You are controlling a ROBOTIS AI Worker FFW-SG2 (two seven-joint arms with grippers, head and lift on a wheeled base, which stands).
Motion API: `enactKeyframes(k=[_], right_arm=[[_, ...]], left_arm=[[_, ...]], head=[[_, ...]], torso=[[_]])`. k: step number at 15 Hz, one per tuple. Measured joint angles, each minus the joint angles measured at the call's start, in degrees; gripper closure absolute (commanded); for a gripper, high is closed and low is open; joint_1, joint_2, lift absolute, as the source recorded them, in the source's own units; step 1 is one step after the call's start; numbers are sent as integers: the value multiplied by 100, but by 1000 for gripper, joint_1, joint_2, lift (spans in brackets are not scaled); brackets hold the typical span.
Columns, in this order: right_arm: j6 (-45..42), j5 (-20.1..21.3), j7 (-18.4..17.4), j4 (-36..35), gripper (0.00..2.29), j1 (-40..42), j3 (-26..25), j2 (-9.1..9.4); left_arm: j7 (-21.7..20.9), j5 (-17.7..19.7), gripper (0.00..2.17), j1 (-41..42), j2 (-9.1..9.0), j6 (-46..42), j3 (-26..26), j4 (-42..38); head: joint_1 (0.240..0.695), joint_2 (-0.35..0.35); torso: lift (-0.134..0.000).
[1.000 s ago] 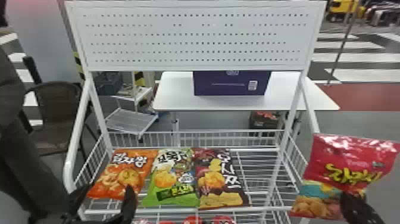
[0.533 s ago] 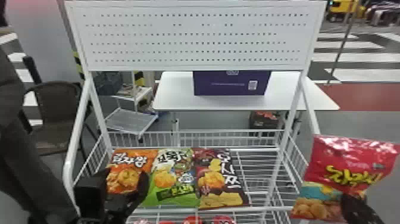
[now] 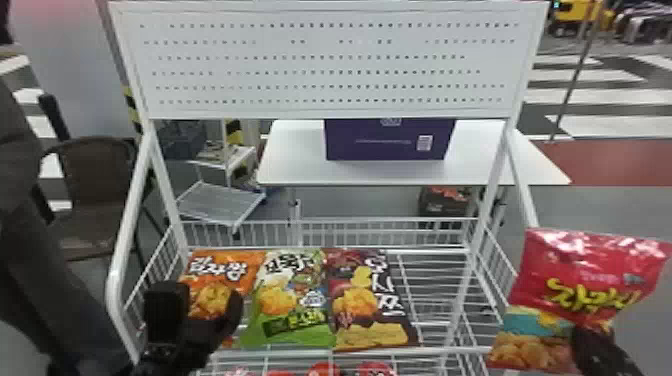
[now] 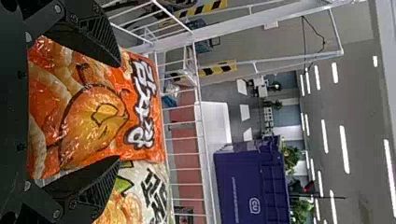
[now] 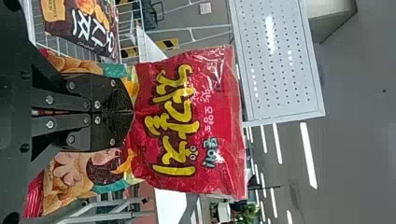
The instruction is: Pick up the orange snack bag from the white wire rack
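My left gripper (image 3: 202, 312) is over the front part of the orange snack bag (image 3: 225, 265), at the left end of the white wire rack (image 3: 435, 350). In the left wrist view the left gripper (image 4: 119, 112) stands open, its two fingers at either side of the orange bag (image 4: 93, 114), the lower one over the edge beside the green bag. At the right, outside the rack, my right gripper (image 3: 595, 335) holds up a red snack bag (image 3: 590, 275). The right wrist view has the right gripper (image 5: 130, 112) pinched together on that red bag (image 5: 187, 121).
A green bag (image 3: 290, 300) lies right beside the orange one, then a dark brown bag (image 3: 370, 300). Behind rise the rack's perforated panel (image 3: 325, 65) and a white table (image 3: 295, 160) with a purple box (image 3: 390, 140). Red packs (image 3: 322, 370) lie on a lower tier.
The left gripper has moved from the bag's front edge, forward and over it, with its fingers now nearer each other. The right gripper and its red bag have hardly moved.
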Motion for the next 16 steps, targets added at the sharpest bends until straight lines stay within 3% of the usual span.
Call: enactKeyframes(k=[4, 5, 8, 11, 16], right_arm=[[-3, -11, 0, -7, 2236, 24, -25, -29], [-6, -11, 0, -11, 2240, 29, -28, -31], [-6, -11, 0, -32, 2240, 45, -30, -35], [-6, -13, 0, -55, 2240, 63, -36, -41], [-6, -20, 0, -69, 2240, 61, -22, -41]], left_arm=[[-150, -8, 367, -174, 16, 174, 26, 232], [-151, -12, 626, -192, 17, 218, 29, 242], [-135, -36, 1713, -184, 18, 266, 30, 245], [-34, -16, 1882, -112, 18, 270, 48, 237], [-7, 35, 1882, 211, 18, 147, 186, -128]], head=[[499, 0], [499, 0], [499, 0], [499, 0], [499, 0]], torso=[[0], [0], [0], [0], [0]])
